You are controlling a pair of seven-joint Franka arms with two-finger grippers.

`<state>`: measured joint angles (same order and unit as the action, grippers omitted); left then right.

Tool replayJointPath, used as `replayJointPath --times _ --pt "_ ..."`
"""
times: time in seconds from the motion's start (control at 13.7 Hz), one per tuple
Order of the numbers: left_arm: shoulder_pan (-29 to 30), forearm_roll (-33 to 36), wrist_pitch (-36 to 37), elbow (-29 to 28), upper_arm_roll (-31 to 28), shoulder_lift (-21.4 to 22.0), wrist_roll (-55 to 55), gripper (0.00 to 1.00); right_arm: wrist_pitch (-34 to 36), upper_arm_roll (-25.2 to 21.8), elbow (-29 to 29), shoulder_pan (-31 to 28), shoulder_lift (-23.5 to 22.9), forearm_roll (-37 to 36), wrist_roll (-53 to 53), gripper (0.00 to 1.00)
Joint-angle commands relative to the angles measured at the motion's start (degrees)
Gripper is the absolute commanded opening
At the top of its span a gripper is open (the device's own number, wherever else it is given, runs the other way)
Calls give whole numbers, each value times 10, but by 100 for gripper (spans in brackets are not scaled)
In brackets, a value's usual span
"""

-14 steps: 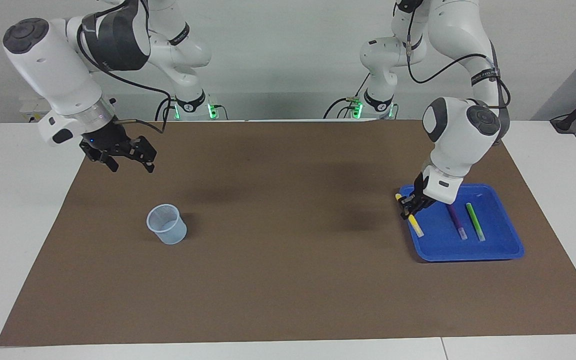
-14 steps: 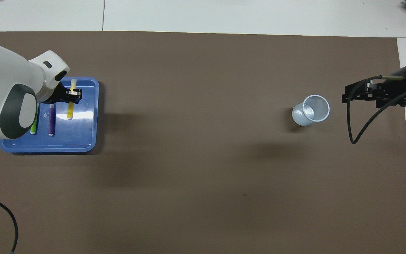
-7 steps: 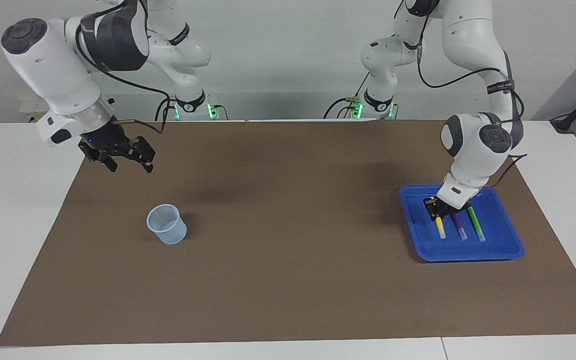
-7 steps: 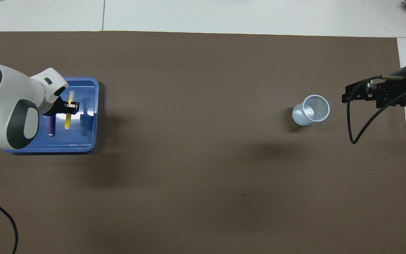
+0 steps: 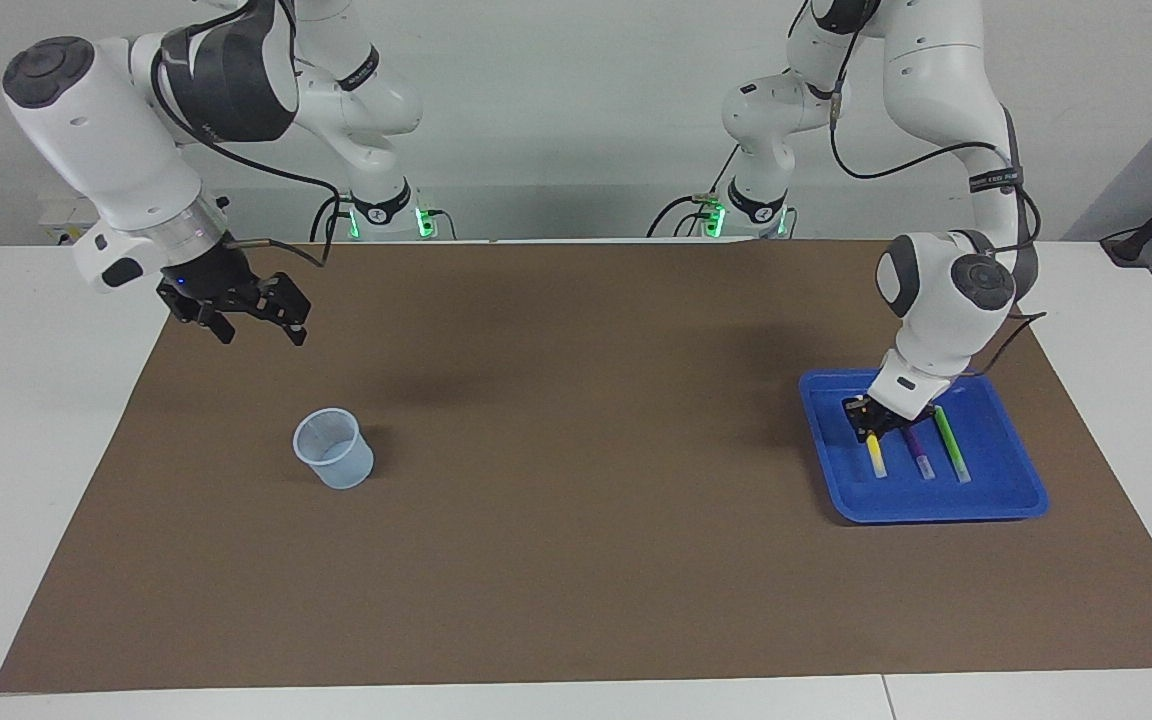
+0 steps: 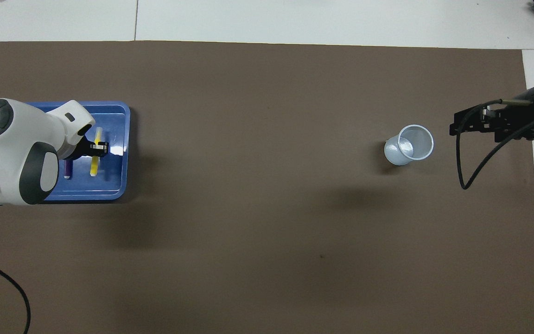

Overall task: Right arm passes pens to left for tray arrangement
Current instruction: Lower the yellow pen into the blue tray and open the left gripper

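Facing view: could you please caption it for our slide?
Left gripper sets the yellow pen beside purple and green pens in the blue tray; right gripper waits open.

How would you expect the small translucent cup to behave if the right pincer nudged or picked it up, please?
The cup looks thin-walled and empty, so it is probably very light and would slide or tip at a nudge. It is narrower at the base than at the rim, which likely makes tipping easier. Its thin wall may flex under a firm squeeze.
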<state>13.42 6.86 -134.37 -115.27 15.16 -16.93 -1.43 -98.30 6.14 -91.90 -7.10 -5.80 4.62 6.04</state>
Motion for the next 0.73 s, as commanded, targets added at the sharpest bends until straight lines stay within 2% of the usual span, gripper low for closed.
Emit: replayJointPath --times 0.0,0.29,0.44,0.66 --pt "9 10 -19 -16 4 7 -1 47 4 3 -15 -3 15 -15 -2 100" --pt "9 10 -10 -13 4 7 -2 76 4 3 -15 -4 15 -16 -2 100" --pt "6 10 -10 -11 4 7 -2 97 4 3 -15 -5 15 -16 -2 100" --pt "9 10 -4 -8 3 8 -2 100 3 3 -15 -5 15 -17 -2 100"
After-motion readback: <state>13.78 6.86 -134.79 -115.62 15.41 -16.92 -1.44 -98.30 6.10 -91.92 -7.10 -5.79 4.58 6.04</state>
